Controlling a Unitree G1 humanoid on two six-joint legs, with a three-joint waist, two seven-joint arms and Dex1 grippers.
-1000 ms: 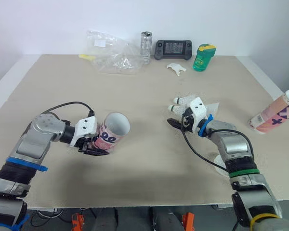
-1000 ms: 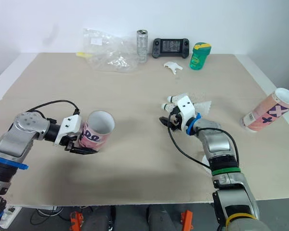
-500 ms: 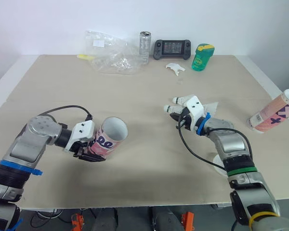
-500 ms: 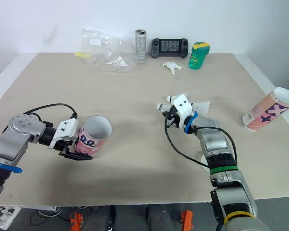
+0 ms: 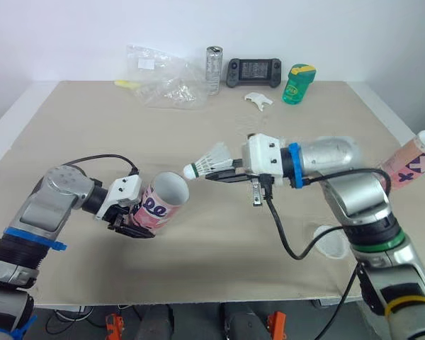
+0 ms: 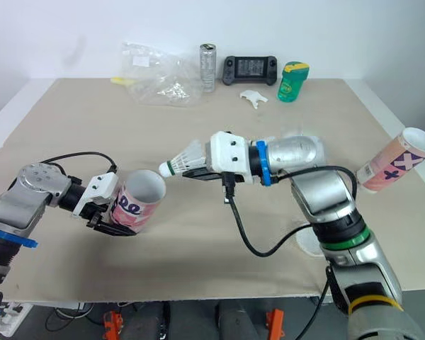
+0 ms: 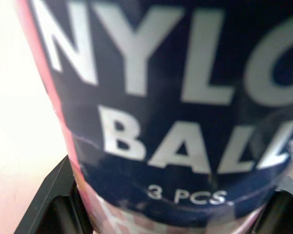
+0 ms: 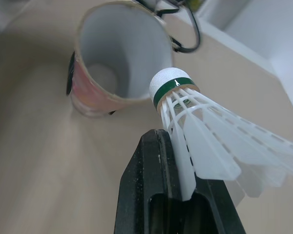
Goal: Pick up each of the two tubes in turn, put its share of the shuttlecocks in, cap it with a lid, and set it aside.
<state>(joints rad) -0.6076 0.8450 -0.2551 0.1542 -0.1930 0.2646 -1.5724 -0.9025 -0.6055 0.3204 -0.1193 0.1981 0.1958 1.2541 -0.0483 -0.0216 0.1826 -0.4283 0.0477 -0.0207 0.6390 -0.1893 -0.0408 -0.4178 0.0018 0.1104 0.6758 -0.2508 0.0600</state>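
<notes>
Right wrist view shows the right gripper pinching the shuttlecock by its feathers, nose aimed at the open mouth of the tube. At the table's 8 o'clock, the left gripper squeezes that tube, tipped toward 2 o'clock so the shuttlecock can slide in.

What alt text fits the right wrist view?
The black two-finger right gripper pinches a white feathered shuttlecock with a green-banded cork tip, its nose aimed at the open mouth of a pink cardboard tube, not yet inside, above the beige table.
</notes>
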